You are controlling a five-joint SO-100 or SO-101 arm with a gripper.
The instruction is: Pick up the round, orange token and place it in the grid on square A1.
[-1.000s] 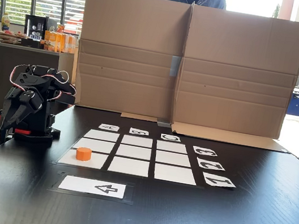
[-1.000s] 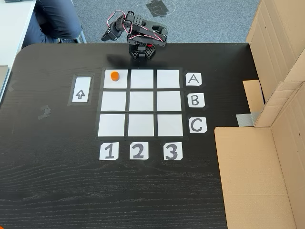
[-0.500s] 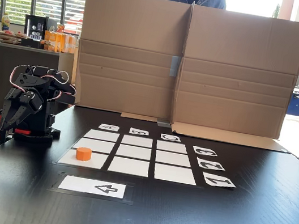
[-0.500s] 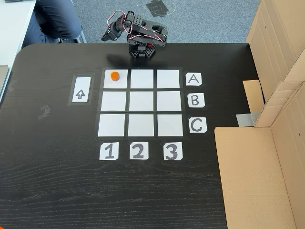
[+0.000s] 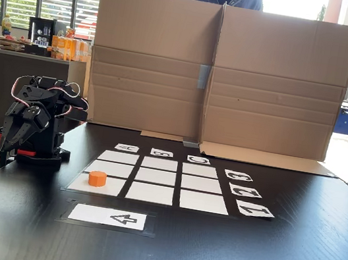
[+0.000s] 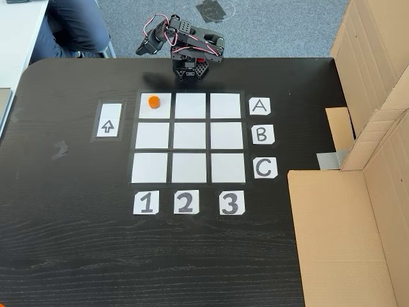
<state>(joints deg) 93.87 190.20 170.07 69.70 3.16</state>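
Orange token (image 6: 153, 101) sits in square A1 (image 6: 155, 111) of the grid (image 6: 189, 151), looks light, rigid and smooth-sided, best pinched across its round sides; gripper (image 5: 11, 138) is folded by its base, empty, fingers fully shut.

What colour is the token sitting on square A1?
Bright orange token, plain, clearest in a fixed view from above.

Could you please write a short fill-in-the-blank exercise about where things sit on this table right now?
1. The round, orange token rests on square ____ of the grid.
2. The arrow card lies beside column ____.
3. The token's colour is ____.
4. The gripper is folded back, ____ the token.

Missing words: A1; 1; orange; apart from
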